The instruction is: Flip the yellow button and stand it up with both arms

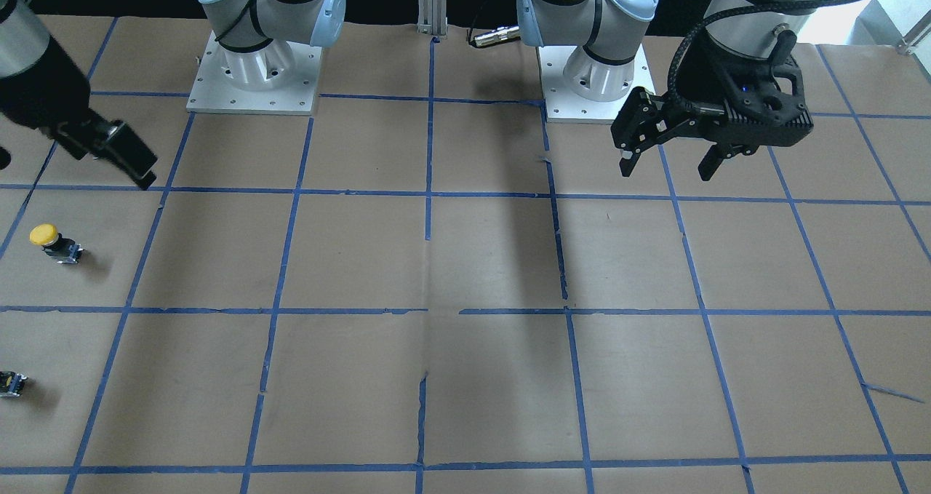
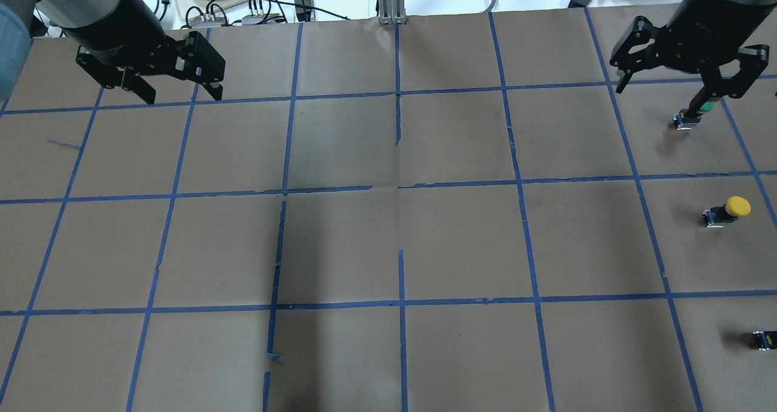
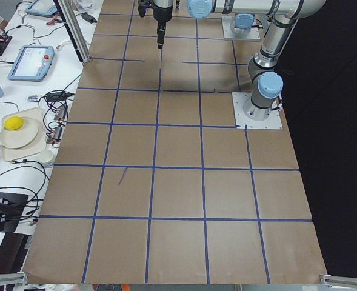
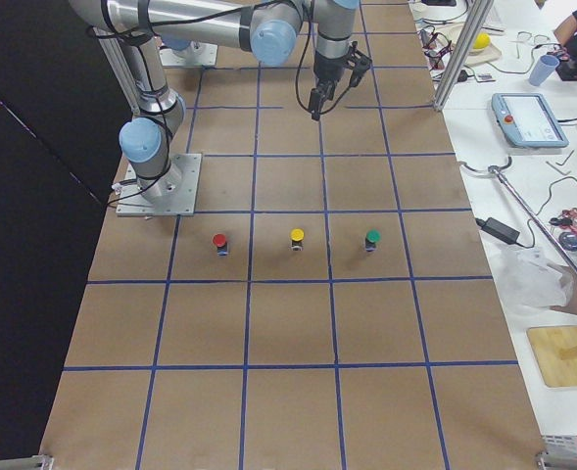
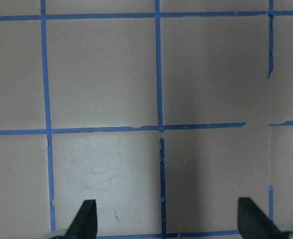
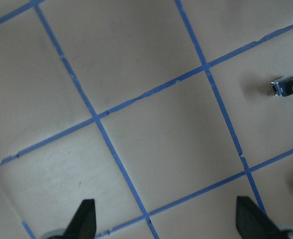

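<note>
Wide bare paper stretches between the two tools, across the middle and left of the surface (image 2: 461, 242). The only small things on it stand in one row close to its right edge.

The yellow button (image 2: 728, 210) is the middle one of the three. It sits alone inside its taped square, well apart from both tools, and in the right side view it seems to stand cap up. The green button (image 2: 685, 121) is farther from the robot and the red button (image 4: 219, 241) is nearer to it.

The right tool (image 2: 655, 99) hangs raised over the far right corner. From overhead, one finger crosses in front of the green button. Its fingers are spread wide with nothing between them. Its wrist view shows both tips over bare paper, with the yellow button at that view's right edge.

The left tool (image 2: 182, 96) hangs over the far left corner, likewise spread wide and holding nothing.

On the white bench beyond the far edge, a pale plate (image 3: 31, 134) holds a round yellow thing (image 3: 13, 123). A teach pendant (image 3: 33, 62) and loose cables lie beside it.

The surface is brown paper marked into squares by blue tape (image 2: 285, 157), which is torn and broken in places. Behind the robot the room is black.
</note>
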